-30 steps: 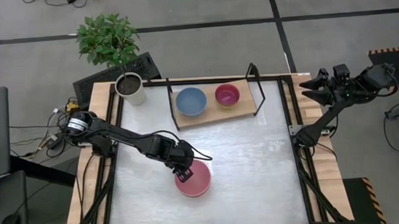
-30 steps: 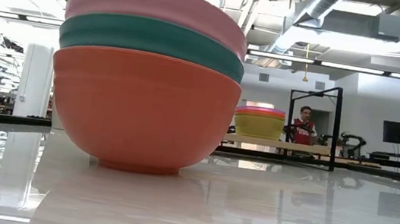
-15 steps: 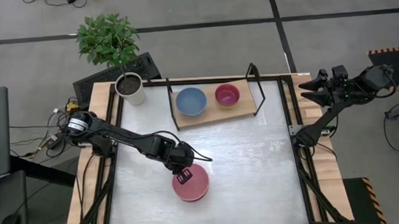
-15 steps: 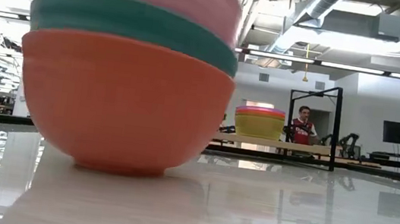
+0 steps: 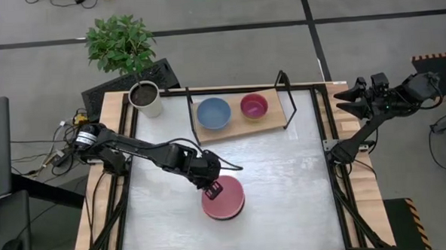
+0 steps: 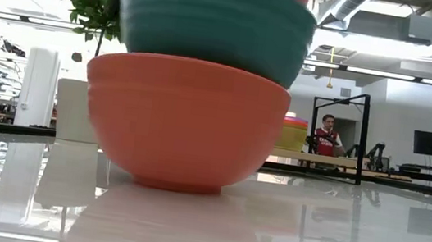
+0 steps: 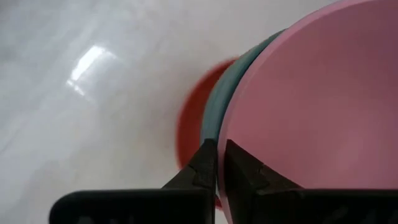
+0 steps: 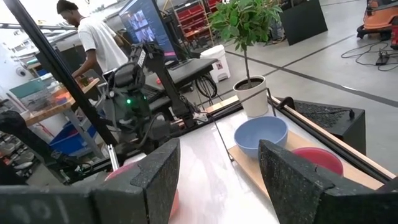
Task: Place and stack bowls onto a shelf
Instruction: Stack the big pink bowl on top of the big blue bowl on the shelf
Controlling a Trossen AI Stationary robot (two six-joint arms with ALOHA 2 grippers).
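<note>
A stack of three bowls stands near the table's front middle. The pink bowl (image 7: 323,106) is nested in the teal bowl (image 6: 216,22), and both stand raised partly out of the orange-red bowl (image 6: 187,117), whose foot rests on the table. My left gripper (image 5: 213,189) is shut on the stack's left rim. On the shelf (image 5: 277,121) at the far side sit a blue bowl (image 5: 213,112) and a magenta bowl (image 5: 254,106). My right gripper (image 5: 344,97) waits open beyond the table's right edge. My left gripper pinches the nested rims of the pink and teal bowls (image 7: 221,127) together, one finger (image 7: 244,171) inside the pink bowl and the other (image 7: 200,167) outside the teal one. The fingers slant down from the table's left. Both bowls hang raised above the orange-red bowl.
A white plant pot (image 5: 146,98) stands at the table's far left corner, a leafy plant (image 5: 120,43) growing in it. The shelf's black end frames (image 5: 284,85) rise at both ends. A person (image 6: 328,139) stands in the room beyond the table.
My left gripper has shut on the stack's rim, then risen and shifted a little toward the table's right edge. The stack first tipped and slid. The pink and teal bowls have then come up out of the orange-red bowl, which stays on the table.
</note>
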